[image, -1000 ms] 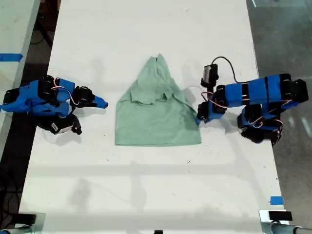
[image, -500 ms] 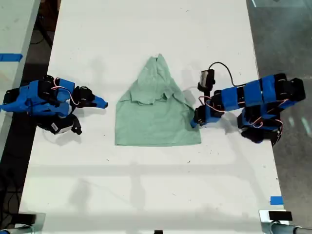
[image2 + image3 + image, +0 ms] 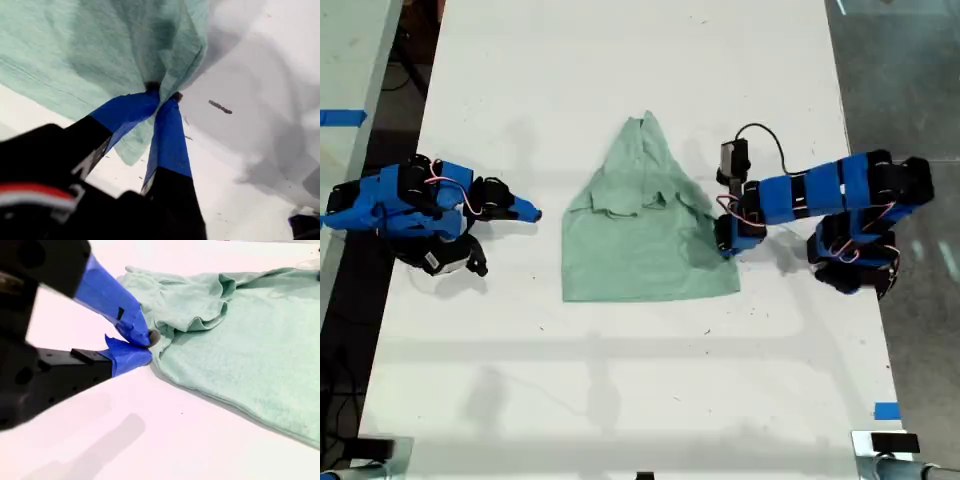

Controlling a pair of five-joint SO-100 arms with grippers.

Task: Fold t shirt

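Observation:
The pale mint-green t shirt [image 3: 640, 240] lies on the white table [image 3: 620, 400], folded to a point at the far end with a straight hem nearest the camera. My first gripper [image 3: 723, 240] is at the shirt's edge on the exterior view's right. In the first wrist view it [image 3: 162, 95] is shut on a pinch of the t shirt [image 3: 100, 50], lifted off the table. My second gripper [image 3: 532, 212] rests shut on the exterior view's left, a short gap from the shirt. In the second wrist view its tips [image 3: 147, 347] meet with nothing between them, the t shirt [image 3: 240, 350] just beyond.
Blue tape marks sit at the exterior view's left edge [image 3: 340, 117] and lower right [image 3: 886, 410]. A black cable [image 3: 760, 135] loops over the first arm. Dark floor borders the table on both sides.
My first gripper has moved the gripped shirt edge slightly toward the exterior view's right. The hem has shifted slightly toward the exterior view's right. The second arm has not moved.

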